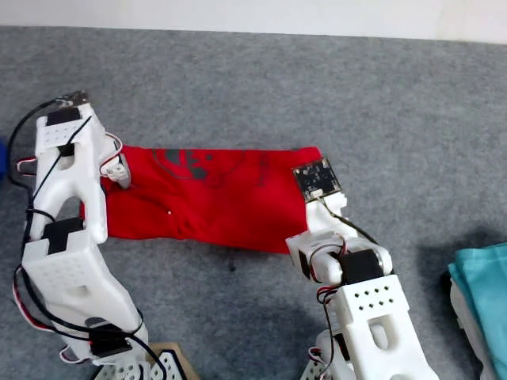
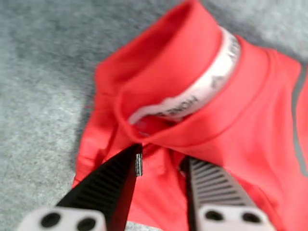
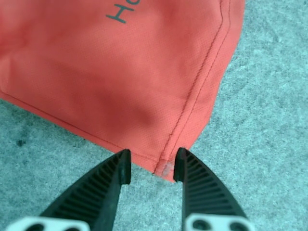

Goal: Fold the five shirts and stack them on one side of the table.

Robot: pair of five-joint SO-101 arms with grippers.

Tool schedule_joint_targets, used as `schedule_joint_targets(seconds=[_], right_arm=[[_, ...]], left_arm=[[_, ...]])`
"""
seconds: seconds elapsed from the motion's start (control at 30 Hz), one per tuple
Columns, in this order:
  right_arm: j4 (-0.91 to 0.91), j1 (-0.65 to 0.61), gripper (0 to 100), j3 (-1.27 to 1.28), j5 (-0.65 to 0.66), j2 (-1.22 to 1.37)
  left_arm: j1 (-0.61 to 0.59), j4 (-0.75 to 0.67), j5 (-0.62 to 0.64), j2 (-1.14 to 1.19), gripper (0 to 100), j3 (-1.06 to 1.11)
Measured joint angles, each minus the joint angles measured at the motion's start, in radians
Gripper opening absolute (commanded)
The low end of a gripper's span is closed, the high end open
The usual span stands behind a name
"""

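- The red shirt [image 1: 206, 202] lies flat across the middle of the grey tabletop [image 1: 238, 87], folded into a long band.
- The left end effector [image 2: 161, 161] is partly open and grips nothing. Its fingers straddle the cloth just below the collar [image 2: 192, 96].
- The right end effector [image 3: 153, 156] is partly open, with the shirt's hem corner [image 3: 166, 168] between its fingertips, unclamped.
- A folded teal shirt [image 1: 485, 293] lies at the tabletop's right edge, well apart.
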Motion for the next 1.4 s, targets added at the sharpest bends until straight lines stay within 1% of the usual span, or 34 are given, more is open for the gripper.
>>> schedule_joint_targets(seconds=[0.07, 0.13, 0.33, 0.4, 0.5, 0.67, 0.8, 0.97, 1.13, 1.2, 1.4], right_arm=[[0.000, 0.000, 15.6, 0.000, 0.000, 0.000], [0.000, 0.000, 15.6, 0.000, 0.000, 0.000], [0.000, 0.000, 15.6, 0.000, 0.000, 0.000], [0.002, 0.000, 15.6, 0.000, 0.000, 0.000], [0.002, 0.002, 15.6, 0.000, 0.000, 0.000], [0.002, 0.054, 15.6, -0.003, 0.000, 0.000], [0.002, 0.078, 15.9, -0.031, -0.040, 0.000], [0.002, 0.080, 15.9, -0.078, -0.051, 0.000], [0.002, 0.043, 15.9, -0.081, -0.052, 0.000], [0.002, 0.037, 15.9, -0.081, -0.052, 0.000], [0.002, 0.032, 15.9, -0.081, -0.052, 0.000]], left_arm=[[-0.008, 0.012, 0.014, -0.014, 15, -0.005], [-0.009, 0.069, 0.018, -0.055, 14, -0.005], [-0.009, 0.198, 0.018, -0.302, 14, -0.006], [-0.009, 0.213, 0.018, -0.348, 14, 0.000], [-0.009, 0.203, 0.018, -0.364, 14, 0.040], [-0.020, 0.115, 0.020, -0.361, 14, 0.091], [-0.020, 0.075, 0.018, -0.318, 14, 0.097], [-0.020, 0.063, 0.018, -0.238, 14, 0.157], [-0.057, 0.063, -0.037, -0.218, 15, 0.153], [-0.063, 0.063, -0.043, -0.221, 17, 0.138], [-0.064, 0.063, -0.044, -0.322, 30, 0.106]])
